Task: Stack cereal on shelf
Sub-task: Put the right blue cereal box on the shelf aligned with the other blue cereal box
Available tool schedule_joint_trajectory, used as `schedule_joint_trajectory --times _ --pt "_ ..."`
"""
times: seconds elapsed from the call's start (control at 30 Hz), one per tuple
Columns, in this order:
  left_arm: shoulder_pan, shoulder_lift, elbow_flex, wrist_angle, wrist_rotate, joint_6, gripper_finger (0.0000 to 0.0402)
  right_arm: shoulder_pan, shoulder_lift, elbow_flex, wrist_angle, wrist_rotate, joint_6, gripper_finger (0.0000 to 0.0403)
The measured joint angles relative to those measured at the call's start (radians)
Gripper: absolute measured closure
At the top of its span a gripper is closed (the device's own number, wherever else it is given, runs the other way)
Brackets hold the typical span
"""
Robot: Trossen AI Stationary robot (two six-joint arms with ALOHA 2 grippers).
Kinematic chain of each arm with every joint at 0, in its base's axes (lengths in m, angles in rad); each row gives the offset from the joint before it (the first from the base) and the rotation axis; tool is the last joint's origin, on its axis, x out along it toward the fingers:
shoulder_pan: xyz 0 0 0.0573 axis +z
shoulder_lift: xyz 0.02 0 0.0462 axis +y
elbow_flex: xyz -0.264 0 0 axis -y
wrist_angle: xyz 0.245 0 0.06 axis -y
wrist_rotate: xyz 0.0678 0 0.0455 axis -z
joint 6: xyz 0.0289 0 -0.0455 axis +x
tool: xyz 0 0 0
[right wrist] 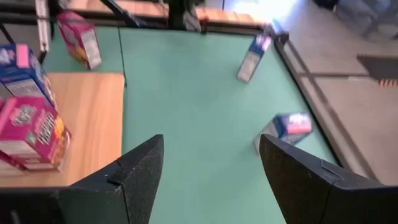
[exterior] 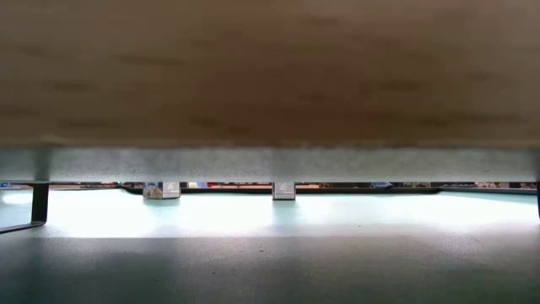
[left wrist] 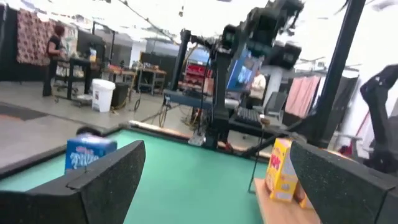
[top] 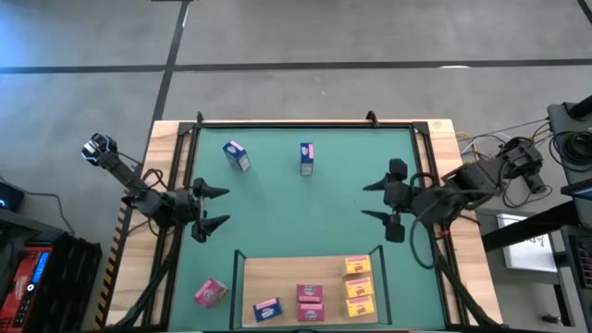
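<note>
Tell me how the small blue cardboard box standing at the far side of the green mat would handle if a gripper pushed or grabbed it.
The small blue cardboard box stands upright on a narrow base, so a push up high would probably tip it. Thin cardboard likely dents under a hard squeeze. It looks light, and would probably slide easily on the smooth green mat.

The left gripper (left wrist: 214, 180) is seen with its two dark fingers (left wrist: 106, 180) spread wide apart over the green mat (left wrist: 186, 180), nothing held between them. A blue cereal box (left wrist: 89, 152) is seen just beyond one finger, and a yellow cereal box (left wrist: 280, 169) stands upright on the light-wood shelf (left wrist: 273, 208) just inside the other. Far beyond, a person (left wrist: 53, 56) is seen at a workbench.
</note>
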Motion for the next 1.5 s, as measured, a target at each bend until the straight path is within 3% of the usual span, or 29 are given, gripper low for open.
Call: schedule_joint_trajectory --times 0.33,0.63,0.83,1.03,1.3,1.5 --pt "0.021 0.027 0.038 0.050 0.033 -0.039 0.0018 0.000 -0.055 -0.250 0.125 0.007 0.117 0.0152" --pt "0.114 0.127 0.255 -0.217 -0.007 -0.114 0.0018 0.002 -0.208 -0.434 0.164 0.127 0.264 0.0152" --pt "0.196 0.221 0.363 -0.399 -0.018 -0.218 0.0018 0.002 -0.328 -0.604 0.296 0.132 0.285 0.0152" --pt "0.222 0.345 0.456 -0.453 -0.021 -0.155 0.0018 0.002 -0.414 -0.735 0.385 0.132 0.288 0.0152" --pt "0.223 0.532 0.603 -0.531 -0.202 -0.130 0.0018 0.002 -0.505 -0.837 0.394 0.193 0.314 0.0152" --pt "0.223 0.656 0.713 -0.646 -0.219 -0.190 0.0018 0.002 -0.551 -0.927 0.466 0.206 0.292 0.0152"
